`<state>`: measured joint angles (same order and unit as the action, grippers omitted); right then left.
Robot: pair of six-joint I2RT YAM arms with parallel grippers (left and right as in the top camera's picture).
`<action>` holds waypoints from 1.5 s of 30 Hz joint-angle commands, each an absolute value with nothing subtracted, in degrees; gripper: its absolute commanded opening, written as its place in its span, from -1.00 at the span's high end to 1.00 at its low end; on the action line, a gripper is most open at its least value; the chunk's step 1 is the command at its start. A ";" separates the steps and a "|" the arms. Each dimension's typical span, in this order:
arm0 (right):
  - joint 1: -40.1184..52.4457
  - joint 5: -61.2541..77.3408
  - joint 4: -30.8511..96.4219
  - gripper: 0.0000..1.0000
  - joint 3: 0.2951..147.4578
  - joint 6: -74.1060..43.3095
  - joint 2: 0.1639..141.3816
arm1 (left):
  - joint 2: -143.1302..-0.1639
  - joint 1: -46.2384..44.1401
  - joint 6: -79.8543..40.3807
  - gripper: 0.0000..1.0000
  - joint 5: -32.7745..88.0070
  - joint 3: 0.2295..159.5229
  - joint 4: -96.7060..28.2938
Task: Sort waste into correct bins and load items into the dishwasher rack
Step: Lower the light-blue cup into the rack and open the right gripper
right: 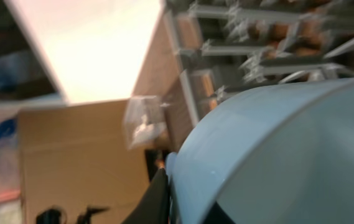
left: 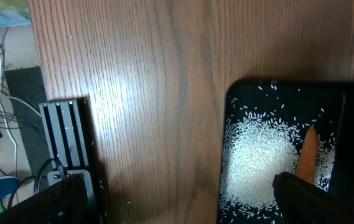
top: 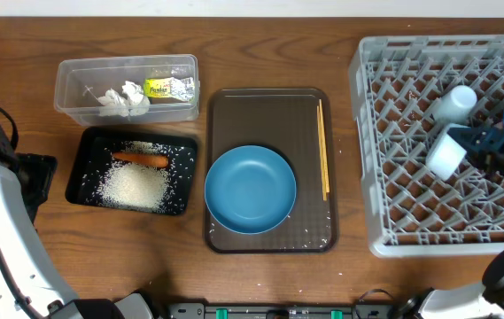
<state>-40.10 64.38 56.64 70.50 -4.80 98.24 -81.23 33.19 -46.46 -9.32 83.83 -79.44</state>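
At right of the overhead frame, a pale light-blue cup [top: 445,152] lies tipped in the grey rack [top: 368,151], its long axis running lower left to upper right. The right tool [top: 475,140] meets its end, grip unclear. The left tool [left: 177,199] gapes wide. The black tray [top: 88,155] holds rice [top: 136,186] and a carrot [top: 140,159]. The clear box [top: 79,97] holds a tissue [top: 123,96] and a wrapper [top: 169,88].

We see a grained, faintly glossy wooden table [top: 260,44]. At upper left, the clear plastic box [top: 64,89] holds a crumpled paper tissue [top: 124,96], and below it the black tray [top: 78,167] shines. At centre, the brown tray [top: 309,111] looks matt and the blue dish [top: 250,190] smooth. At right, the rack [top: 367,133] is grey plastic.
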 commanded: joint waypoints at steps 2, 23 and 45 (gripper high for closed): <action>-41.93 42.57 56.47 0.63 70.08 -12.16 92.40 | -81.45 33.43 -46.09 -0.95 -9.63 83.88 -79.64; -32.32 27.42 58.15 -0.83 70.41 -19.53 66.43 | -81.45 33.43 -46.09 -0.96 -9.63 83.88 -79.48; 7.09 -7.46 55.53 -0.72 70.11 -27.55 87.09 | -81.45 33.43 -46.09 -0.96 -9.63 83.88 -79.42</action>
<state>7.20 -3.92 56.23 70.32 -26.00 84.82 -81.23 33.19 -46.44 -9.34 83.83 -79.26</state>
